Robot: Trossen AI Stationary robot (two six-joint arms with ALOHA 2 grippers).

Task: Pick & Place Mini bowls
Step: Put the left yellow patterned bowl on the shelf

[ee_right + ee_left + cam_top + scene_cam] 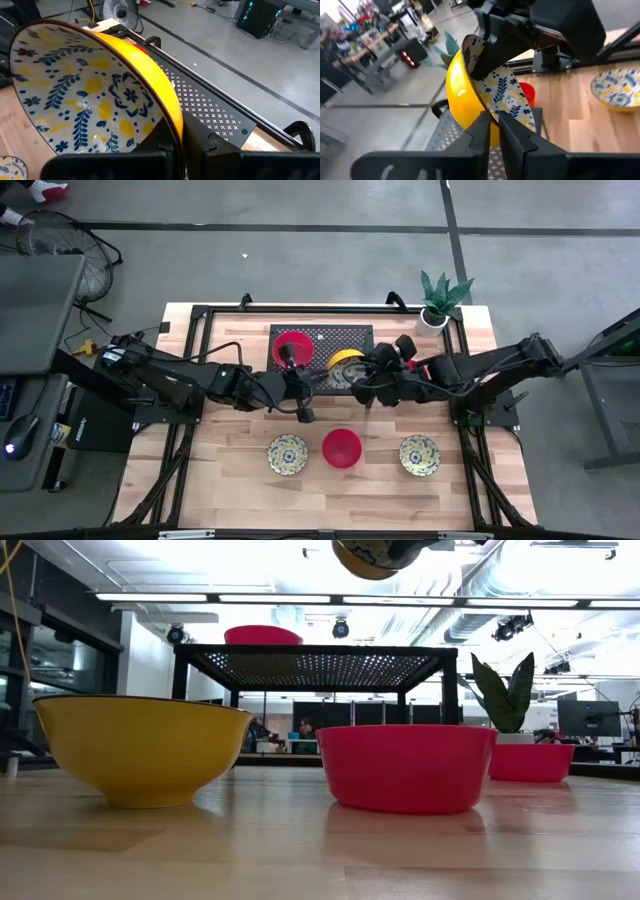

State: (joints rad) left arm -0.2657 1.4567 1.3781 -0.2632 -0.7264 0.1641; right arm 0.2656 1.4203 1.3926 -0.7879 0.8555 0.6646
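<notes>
Landmark: the black perforated metal rack (340, 338) standing at the far middle of the pale wooden table (220, 470).

Both arms meet over the rack's near edge. The right gripper (181, 145) has its two dark fingers pinched tight on the rim of a cream-yellow mini bowl with a blue floral pattern inside (90, 95). The bowl is tipped on edge, yellow outside toward the rack, clear of the table; the low view shows it hanging above the rack (368, 557).

The left gripper (492, 131) sits at the same bowl's rim (490, 95) from the opposite side, fingers nearly together; whether they touch or pinch the rim I cannot tell.

One plain red mini bowl (293, 346) rests on top of the rack, at its left part. A second red bowl (531, 761) stands on the table beside the rack's right end, near the small white pot with a green plant (438, 302), mostly hidden under the right arm from above.

In front of the rack, a row on the table: patterned bowl (287, 454) to the left, red bowl (342, 447) in the middle, patterned bowl (419, 454) to the right, all upright and apart from each other.
</notes>
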